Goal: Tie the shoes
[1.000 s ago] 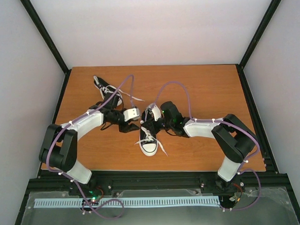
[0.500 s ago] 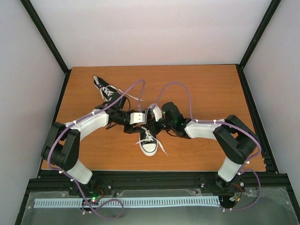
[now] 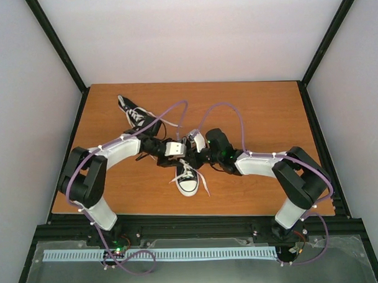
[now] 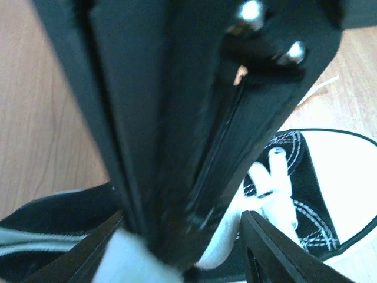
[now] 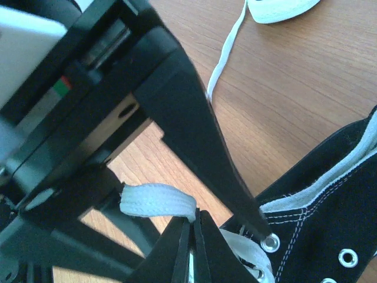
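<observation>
One shoe (image 3: 187,177) lies mid-table, white toe cap toward me; it shows in the left wrist view (image 4: 347,183) and the right wrist view (image 5: 330,236). The other shoe (image 3: 136,115) lies at the far left; its toe (image 5: 283,9) and loose lace (image 5: 227,56) show in the right wrist view. My right gripper (image 3: 194,154) (image 5: 193,223) is shut on a loop of the near shoe's white lace (image 5: 158,200) just above its throat. My left gripper (image 3: 183,153) (image 4: 182,259) is open, its fingers (image 4: 277,253) straddling the right gripper's fingers and blurred white lace (image 4: 268,177).
Both arms meet over the near shoe, so each gripper's black body fills much of the other's wrist view. Loose lace ends (image 3: 205,185) trail on the wooden table (image 3: 269,114) beside the near shoe. Black frame posts and white walls bound the table.
My left arm has shifted a little to the right, bringing its gripper closer to the right gripper over the shoe's throat. The right gripper has barely moved.
</observation>
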`<state>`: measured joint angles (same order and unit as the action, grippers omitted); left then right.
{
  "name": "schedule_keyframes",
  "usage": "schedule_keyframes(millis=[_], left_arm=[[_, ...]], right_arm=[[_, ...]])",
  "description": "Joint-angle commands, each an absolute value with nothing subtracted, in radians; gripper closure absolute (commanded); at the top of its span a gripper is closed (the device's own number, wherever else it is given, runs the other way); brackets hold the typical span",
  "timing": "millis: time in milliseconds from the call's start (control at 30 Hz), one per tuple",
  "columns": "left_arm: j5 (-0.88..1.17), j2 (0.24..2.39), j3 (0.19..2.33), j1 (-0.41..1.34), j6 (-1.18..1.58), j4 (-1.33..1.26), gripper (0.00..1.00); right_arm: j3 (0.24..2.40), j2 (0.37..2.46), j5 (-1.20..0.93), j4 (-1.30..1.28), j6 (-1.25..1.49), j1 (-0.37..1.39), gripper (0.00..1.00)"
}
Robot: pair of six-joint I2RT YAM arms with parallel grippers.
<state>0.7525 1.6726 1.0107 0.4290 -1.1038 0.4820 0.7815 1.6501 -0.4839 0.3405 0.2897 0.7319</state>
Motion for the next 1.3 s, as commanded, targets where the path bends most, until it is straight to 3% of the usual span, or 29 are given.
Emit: schedule_keyframes(millis=[0, 133, 267, 500, 633, 733, 1067, 1267], left_arm=[[0.782, 1.671, 1.021, 0.462, -1.177, 0.459, 0.5], [0.763, 1.674, 1.03, 0.463, -1.168, 0.469, 0.68], [0.734, 1.688, 1.054, 0.463, -1.19, 0.525, 0.78], [0.689, 1.7, 1.058, 0.463, -1.22, 0.561, 0.77], [0.681, 1.703, 1.06, 0.463, -1.22, 0.567, 0.8], [0.675, 1.707, 1.063, 0.463, -1.226, 0.579, 0.8], [0.688, 1.704, 1.072, 0.463, -1.205, 0.591, 0.8], [0.691, 1.704, 1.08, 0.463, -1.189, 0.605, 0.79]], right_arm=[[0.768, 1.617, -0.476, 0.4, 0.296, 0.735, 0.97], [0.76, 1.604, -0.476, 0.4, 0.293, 0.735, 0.97], [0.756, 1.593, -0.476, 0.399, 0.292, 0.736, 0.97], [0.766, 1.593, -0.481, 0.376, 0.278, 0.735, 0.95], [0.776, 1.589, -0.473, 0.343, 0.271, 0.735, 0.77], [0.775, 1.562, -0.453, 0.304, 0.256, 0.735, 0.71], [0.763, 1.488, -0.416, 0.136, 0.182, 0.699, 0.66], [0.819, 1.588, -0.494, 0.053, 0.116, 0.667, 0.66]])
